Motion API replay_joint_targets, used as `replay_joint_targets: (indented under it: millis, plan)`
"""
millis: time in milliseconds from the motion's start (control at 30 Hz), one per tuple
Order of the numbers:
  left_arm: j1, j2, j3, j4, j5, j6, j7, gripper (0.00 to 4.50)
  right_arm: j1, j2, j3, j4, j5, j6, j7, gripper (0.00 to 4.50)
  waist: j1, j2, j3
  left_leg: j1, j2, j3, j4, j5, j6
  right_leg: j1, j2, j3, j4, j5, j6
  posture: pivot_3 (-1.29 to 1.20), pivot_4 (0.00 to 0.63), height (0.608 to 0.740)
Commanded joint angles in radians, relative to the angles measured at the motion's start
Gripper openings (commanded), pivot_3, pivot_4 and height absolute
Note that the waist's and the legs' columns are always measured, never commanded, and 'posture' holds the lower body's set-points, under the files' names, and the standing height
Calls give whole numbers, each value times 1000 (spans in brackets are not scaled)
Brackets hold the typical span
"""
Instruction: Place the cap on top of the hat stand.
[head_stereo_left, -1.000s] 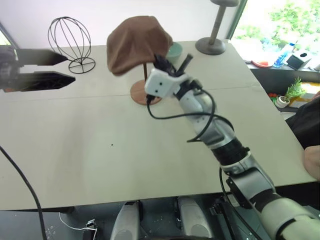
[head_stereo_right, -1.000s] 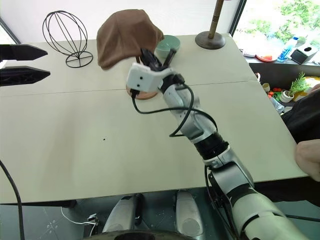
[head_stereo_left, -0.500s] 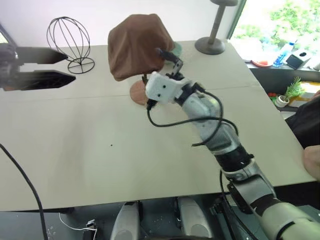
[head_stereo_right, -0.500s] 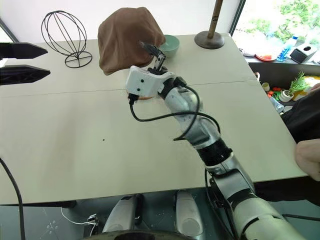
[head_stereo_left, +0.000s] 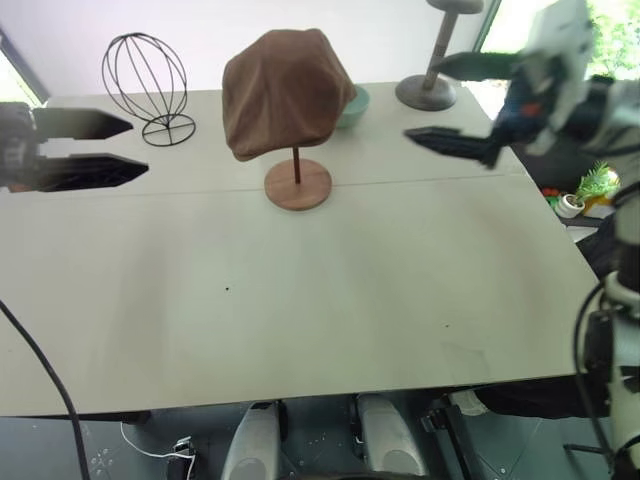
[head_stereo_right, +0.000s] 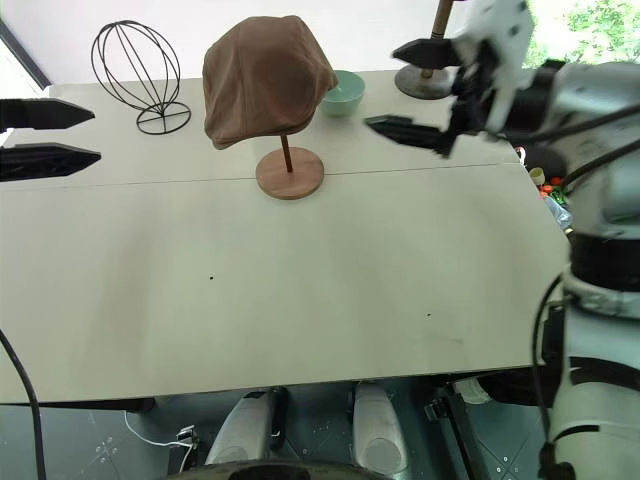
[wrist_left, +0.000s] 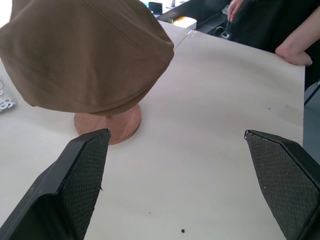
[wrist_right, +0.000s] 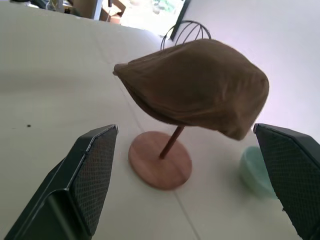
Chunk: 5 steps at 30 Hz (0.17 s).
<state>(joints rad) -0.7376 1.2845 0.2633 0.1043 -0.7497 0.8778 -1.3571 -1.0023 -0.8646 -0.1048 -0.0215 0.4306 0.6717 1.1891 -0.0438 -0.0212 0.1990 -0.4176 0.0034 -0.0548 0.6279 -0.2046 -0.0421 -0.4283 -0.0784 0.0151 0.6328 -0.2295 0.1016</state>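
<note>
On the stand: cap (head_stereo_left: 285, 90) drapes over the stand (head_stereo_left: 297, 184), far centre of the tabletop (head_stereo_left: 300, 320).
Cap feel: likely soft, light, floppy; brim hangs low on the left.
Hold: best pinched at the brim edge or crown fold.
Left tool (head_stereo_left: 95, 148): fingers apart, empty, well left.
Right tool (head_stereo_left: 455, 105): fingers apart, empty, right of the cap.

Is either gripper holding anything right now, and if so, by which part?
Nothing is held. The left gripper and right gripper are both open and empty; the cap rests on the hat stand.
</note>
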Motion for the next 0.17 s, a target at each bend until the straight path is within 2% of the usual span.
replay_joint_targets:
  millis: [33,167]
  plan:
    - [-5,25,53,19,9,-30,-6,4500,-85,-63,21,149,57,65,149,4462,-1,0,0,0,0,1,0,0,0,0,0,0,0,0,0,0,150,740]
    - [1,28,63,28,10,-34,-7,4500,-142,-67,50,250,57,61,215,4462,-4,1,0,0,0,3,0,0,0,-1,0,2,0,0,0,0,150,740]
